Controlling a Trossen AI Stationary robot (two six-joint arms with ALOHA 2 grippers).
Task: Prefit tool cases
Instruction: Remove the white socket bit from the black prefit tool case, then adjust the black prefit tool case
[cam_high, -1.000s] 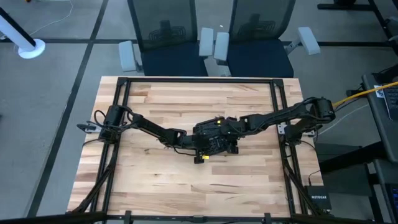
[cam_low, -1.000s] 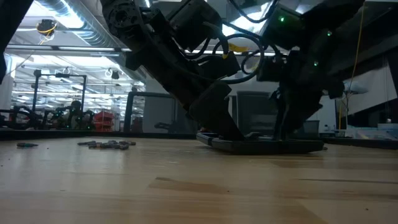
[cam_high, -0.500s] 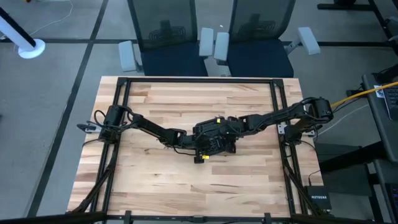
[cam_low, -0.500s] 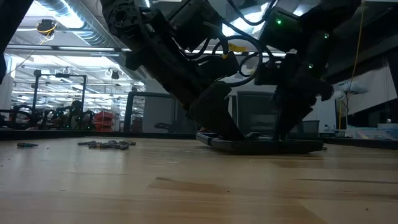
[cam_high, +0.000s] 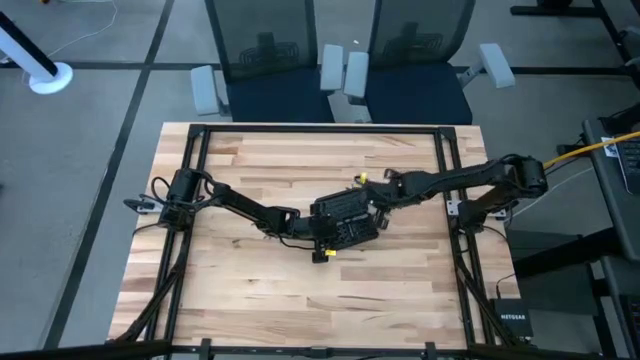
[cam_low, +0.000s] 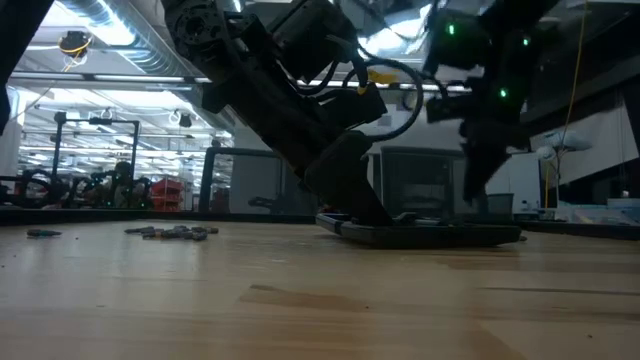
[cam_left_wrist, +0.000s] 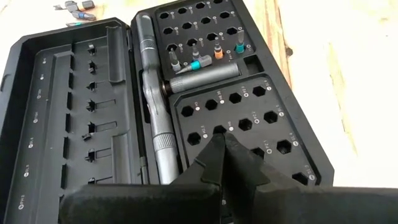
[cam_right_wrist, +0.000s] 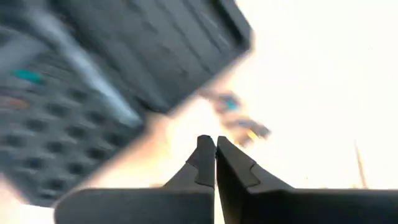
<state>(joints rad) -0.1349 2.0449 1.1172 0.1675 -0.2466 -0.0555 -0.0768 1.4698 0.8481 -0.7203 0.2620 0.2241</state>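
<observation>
The black tool case (cam_high: 348, 222) lies open and flat on the wooden table, near its middle. In the left wrist view its two halves (cam_left_wrist: 81, 112) show, with a ratchet handle (cam_left_wrist: 158, 106) along the hinge and a few bits (cam_left_wrist: 199, 61) standing in slots. My left gripper (cam_left_wrist: 219, 134) is shut, with its tips down on the slotted half. My right gripper (cam_right_wrist: 216, 140) is shut and holds nothing. It hangs above the case's right end (cam_low: 477, 195), and its wrist view looks past the case's edge at bare wood. My left gripper has its shut fingertips on the case's slotted half, at a hexagonal slot (cam_left_wrist: 219, 129) near that half's middle. The fingers (cam_low: 365, 200) slant down from the table's left. The case lies flat and open on the table.
Loose bits (cam_low: 175, 232) lie on the table beyond the case, and they also show in the right wrist view (cam_right_wrist: 242, 124). A black NETGEAR box (cam_high: 511, 320) sits off the table's near right corner. Two chairs (cam_high: 340, 50) stand behind the far edge. Black frame rails (cam_high: 450, 180) run along both sides.
My right gripper has shut with nothing in it. It has risen off the case and drawn back toward the table's far right. The case and my left gripper have stayed where they were.
</observation>
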